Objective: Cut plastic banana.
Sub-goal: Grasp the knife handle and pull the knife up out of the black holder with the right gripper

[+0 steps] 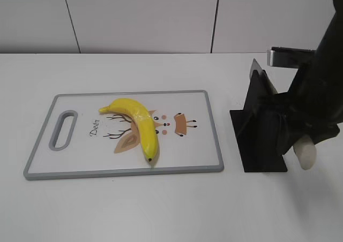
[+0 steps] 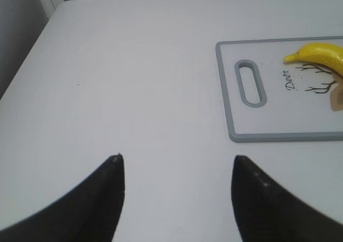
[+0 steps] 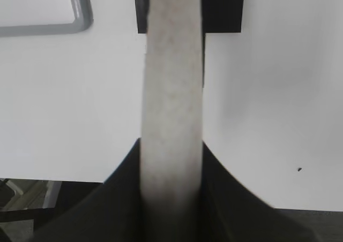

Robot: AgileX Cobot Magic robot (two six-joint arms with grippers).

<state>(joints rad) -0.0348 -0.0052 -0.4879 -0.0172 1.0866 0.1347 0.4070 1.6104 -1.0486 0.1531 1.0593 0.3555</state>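
A: Start at the fingers. What has the right gripper (image 3: 171, 172) got?

B: Its two dark fingers are clamped on one pale, off-white handle (image 3: 172, 92) running up the centre of the right wrist view. In the exterior view its rounded end pokes out at the lower right, beside one black stand (image 1: 260, 127).

A: And the left gripper (image 2: 177, 169)?

B: Spread wide, holding nothing; two black fingertips (image 2: 110, 172) at the bottom of the left wrist view, with bare white table (image 2: 134, 81) between them.

A: Where is the plastic banana (image 1: 136, 121)?

B: One only, lying on the single grey-rimmed cutting board (image 1: 214, 140), centre-left of the exterior view, stem toward upper left, dark tip near the board's lower edge. It covers part of a printed deer picture. The board has one handle slot (image 1: 63, 129) at its left end.
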